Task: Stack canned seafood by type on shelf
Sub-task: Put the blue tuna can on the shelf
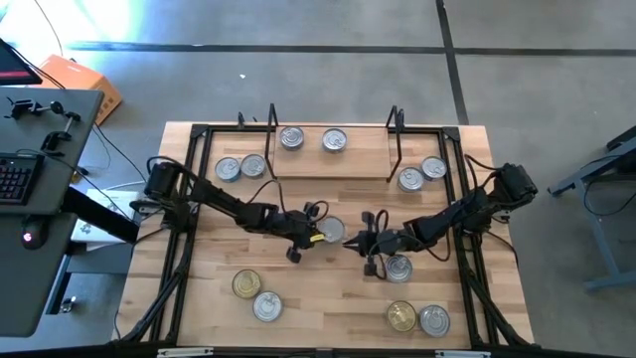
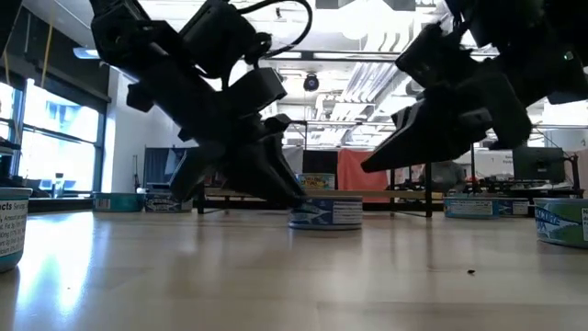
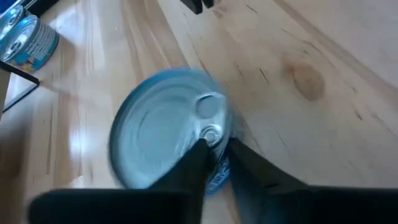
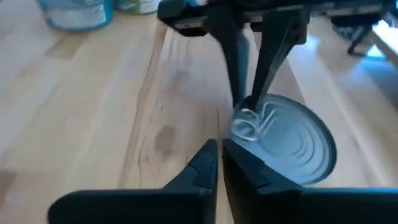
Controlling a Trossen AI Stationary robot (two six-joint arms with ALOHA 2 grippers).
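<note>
Silver-lidded can [image 1: 331, 231] with blue label

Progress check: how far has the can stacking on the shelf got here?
Early. Two silver-lidded cans sit side by side on the shelf, unstacked. In hand: the left gripper and right gripper flank one silver can mid-table, not lifted. Left: nine other cans off the shelf, two gold-lidded.

Sitting mid-table: can [image 1: 332, 230], left gripper [image 1: 316, 237] touching its left edge, right gripper [image 1: 356, 243] lying just right of it. Standing behind both: shelf [image 1: 333, 165], carrying two cans [image 1: 291, 138]. Lying before right gripper: another can [image 1: 398, 268].
</note>
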